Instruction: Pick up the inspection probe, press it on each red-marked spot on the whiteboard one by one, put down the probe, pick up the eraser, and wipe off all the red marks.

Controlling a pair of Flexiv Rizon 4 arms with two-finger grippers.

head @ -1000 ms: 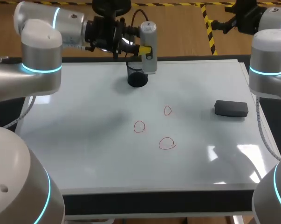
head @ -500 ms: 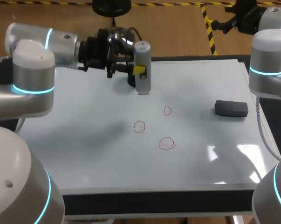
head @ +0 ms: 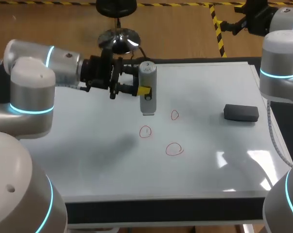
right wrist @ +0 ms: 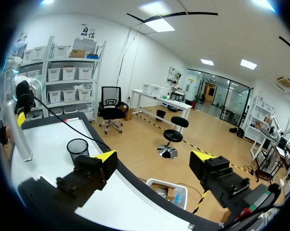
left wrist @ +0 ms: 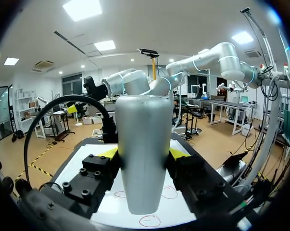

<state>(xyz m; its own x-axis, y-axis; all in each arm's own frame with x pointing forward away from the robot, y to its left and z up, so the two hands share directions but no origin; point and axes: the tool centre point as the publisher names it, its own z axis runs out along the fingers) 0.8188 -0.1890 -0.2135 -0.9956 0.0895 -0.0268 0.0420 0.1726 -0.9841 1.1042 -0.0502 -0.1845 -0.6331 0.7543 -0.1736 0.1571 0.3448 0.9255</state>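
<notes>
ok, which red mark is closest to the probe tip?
The leftmost red circle, right by the probe's lower end; the far circle and the near circle sit farther right.

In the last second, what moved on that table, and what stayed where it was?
The left gripper, shut on the inspection probe, carried it upright from the far edge of the whiteboard toward the red marks. Nothing was newly grasped or released. The eraser, the marks and the right arm stayed put.
</notes>
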